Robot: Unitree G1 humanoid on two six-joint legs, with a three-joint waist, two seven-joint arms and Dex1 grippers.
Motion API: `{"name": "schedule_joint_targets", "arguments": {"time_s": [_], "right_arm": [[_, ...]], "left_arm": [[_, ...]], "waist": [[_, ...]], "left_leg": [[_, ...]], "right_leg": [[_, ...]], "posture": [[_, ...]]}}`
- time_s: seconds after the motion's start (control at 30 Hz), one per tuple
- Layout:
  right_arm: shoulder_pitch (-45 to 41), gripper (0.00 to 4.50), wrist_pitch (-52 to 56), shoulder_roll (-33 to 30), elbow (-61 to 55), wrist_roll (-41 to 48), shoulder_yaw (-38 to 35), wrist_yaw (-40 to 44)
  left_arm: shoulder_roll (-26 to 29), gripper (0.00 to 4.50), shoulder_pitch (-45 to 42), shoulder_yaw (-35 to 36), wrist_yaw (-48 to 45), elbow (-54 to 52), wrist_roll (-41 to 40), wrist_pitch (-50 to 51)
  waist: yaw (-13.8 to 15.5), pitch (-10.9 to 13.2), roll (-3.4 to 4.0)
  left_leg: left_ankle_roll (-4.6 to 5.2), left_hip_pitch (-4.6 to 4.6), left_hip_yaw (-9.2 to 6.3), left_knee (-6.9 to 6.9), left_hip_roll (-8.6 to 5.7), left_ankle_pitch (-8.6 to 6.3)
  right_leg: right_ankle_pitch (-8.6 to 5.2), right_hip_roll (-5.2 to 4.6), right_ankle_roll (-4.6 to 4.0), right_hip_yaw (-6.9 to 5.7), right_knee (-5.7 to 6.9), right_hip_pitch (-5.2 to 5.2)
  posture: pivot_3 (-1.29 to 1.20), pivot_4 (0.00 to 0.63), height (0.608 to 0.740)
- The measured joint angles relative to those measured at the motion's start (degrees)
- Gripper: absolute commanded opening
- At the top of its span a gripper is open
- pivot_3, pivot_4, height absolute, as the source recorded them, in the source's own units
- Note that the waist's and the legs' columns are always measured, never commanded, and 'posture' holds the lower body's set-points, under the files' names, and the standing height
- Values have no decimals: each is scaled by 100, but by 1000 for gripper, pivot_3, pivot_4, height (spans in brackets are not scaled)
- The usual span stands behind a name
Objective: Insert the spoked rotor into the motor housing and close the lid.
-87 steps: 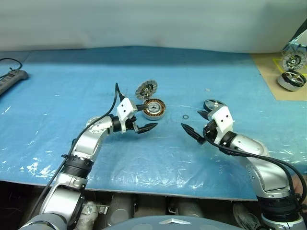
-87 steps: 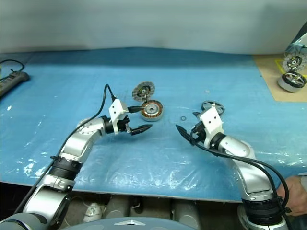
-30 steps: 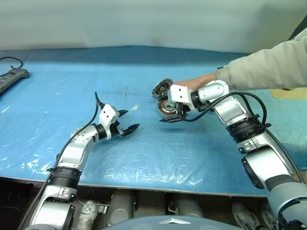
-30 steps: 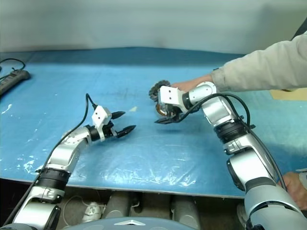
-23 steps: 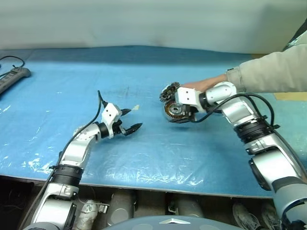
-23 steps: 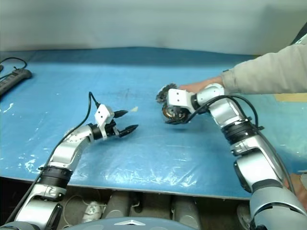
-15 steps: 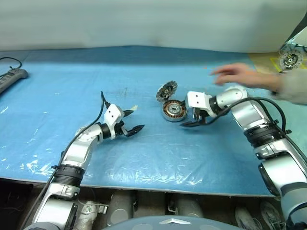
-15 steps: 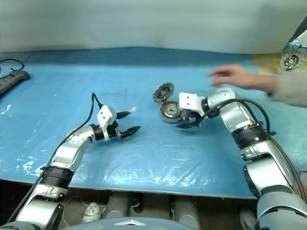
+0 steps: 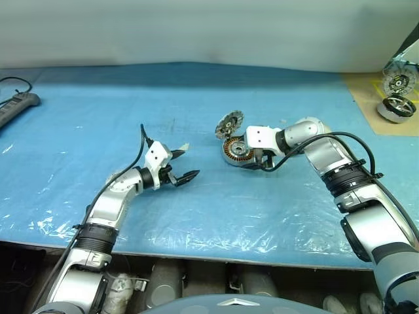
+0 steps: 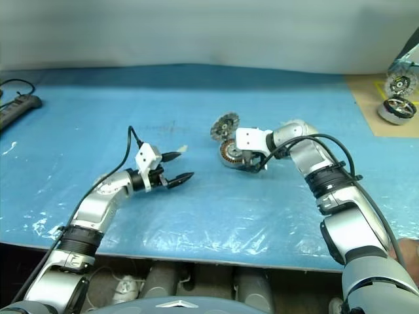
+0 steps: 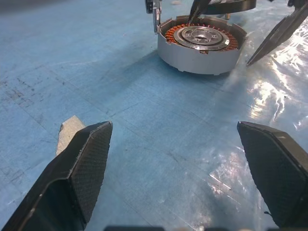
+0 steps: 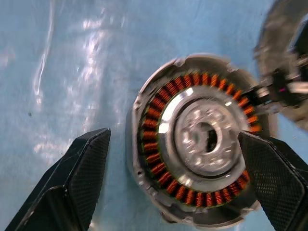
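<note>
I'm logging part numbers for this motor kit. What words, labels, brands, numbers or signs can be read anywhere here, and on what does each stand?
None can be read.
The motor housing: copper windings and a bare silver hub, no lettering visible.
The lid: ribbed face, no marking legible.
The yellow-lined mark on the tan board at the far right: too small to read.

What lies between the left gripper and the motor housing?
Nothing: in the left wrist view, only bare blue mat stretches from the open left gripper to the motor housing.
</note>
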Motion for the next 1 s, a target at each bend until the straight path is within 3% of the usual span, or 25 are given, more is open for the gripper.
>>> {"name": "schedule_joint_targets", "arguments": {"time_s": [0.37,1.0], "right_arm": [[-116,4500,-319,18,152,-169,18,122],[288,4500,179,8,-508,63,-130,378]], "left_arm": [[-21,4453,33,-48,28,-46,2,95],[-87,4453,91,-128,78,-48,35,126]], "waist": [[-12,0,0],[-29,0,0]], "left_leg": [[1,2,1,0,2,0],[0,5,1,-1,3,0]], "right_leg": [[0,0,0,0,2,-1],[0,1,0,1,2,0]], "posture": [[0,150,740],[0,150,740]]}}
